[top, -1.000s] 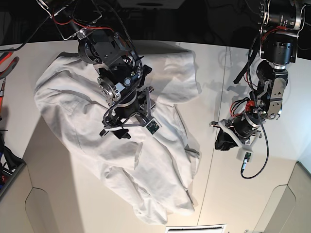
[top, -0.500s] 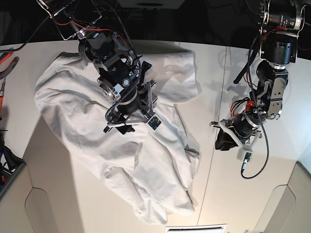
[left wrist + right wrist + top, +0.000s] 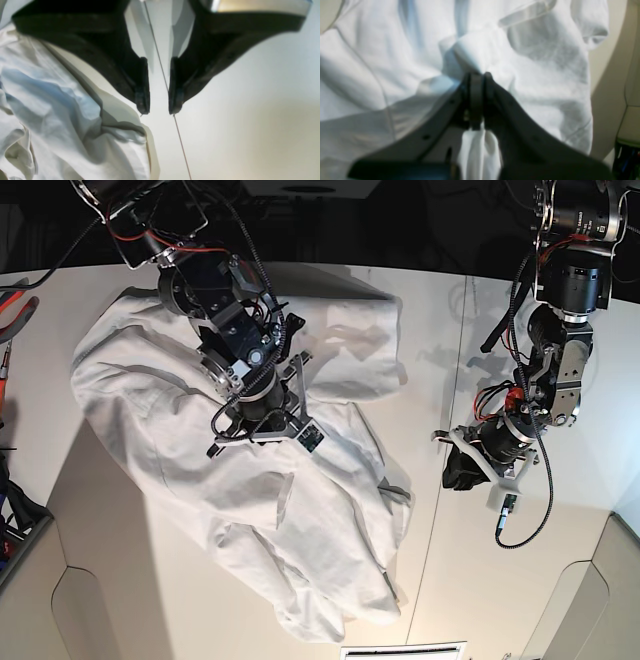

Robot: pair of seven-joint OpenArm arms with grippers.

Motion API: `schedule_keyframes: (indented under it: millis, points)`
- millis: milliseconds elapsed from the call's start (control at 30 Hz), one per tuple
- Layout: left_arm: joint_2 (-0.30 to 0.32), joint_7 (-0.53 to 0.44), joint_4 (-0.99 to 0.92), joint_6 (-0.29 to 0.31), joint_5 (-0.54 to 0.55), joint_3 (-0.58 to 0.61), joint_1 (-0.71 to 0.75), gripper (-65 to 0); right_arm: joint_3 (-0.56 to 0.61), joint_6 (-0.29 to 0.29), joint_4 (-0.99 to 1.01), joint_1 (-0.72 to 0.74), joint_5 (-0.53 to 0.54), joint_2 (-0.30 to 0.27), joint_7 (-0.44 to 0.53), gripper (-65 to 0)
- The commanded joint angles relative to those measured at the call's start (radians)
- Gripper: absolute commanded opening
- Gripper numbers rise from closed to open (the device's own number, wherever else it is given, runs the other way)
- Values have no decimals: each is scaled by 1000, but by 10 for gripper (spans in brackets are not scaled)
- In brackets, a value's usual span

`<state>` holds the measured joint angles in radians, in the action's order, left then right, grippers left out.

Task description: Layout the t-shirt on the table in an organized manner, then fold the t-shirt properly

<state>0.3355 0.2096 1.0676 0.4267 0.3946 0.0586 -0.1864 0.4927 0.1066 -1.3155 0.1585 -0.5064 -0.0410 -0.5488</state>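
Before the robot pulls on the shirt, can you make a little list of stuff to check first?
1. Right gripper shut on a pinch of the t-shirt: ok.
2. Cloth really between its fingers, a fold pokes out: ok.
3. Left gripper empty, open, over bare table: ok.
4. Left arm clear of the cloth: ok, beside the shirt edge, not touching.
5. Shirt lying flat: not ok, crumpled.
6. Which shirt part is pinched: cannot tell.
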Motion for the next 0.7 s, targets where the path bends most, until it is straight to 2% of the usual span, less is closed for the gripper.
schedule_keyframes:
  millis: [0, 167, 200, 300, 367, 567, 667]
  points:
    - [11, -22, 15, 4, 13, -5, -24, -482, -3, -26, -16, 19, -10, 6, 20, -650]
    - [11, -22, 15, 4, 13, -5, -24, -482, -3, -97, -18, 19, -23, 6, 26, -650]
    - [11, -22, 15, 3, 13, -5, -24, -482, -3, -97, -18, 19, -31, 6, 26, -619]
    - [11, -22, 15, 3, 13, -5, -24, -482, -2, -96, -18, 19, -36, 6, 26, -473]
    - [11, -22, 15, 3, 13, -5, -24, -482, -2, -96, -18, 18, -36, 6, 26, -424]
    - [11, -22, 15, 4, 13, -5, -24, -482, -3, -101, -18, 19, -36, 6, 26, -423]
    - [11, -22, 15, 4, 13, -5, -24, -482, -3, -143, -18, 19, -37, 6, 31, -423]
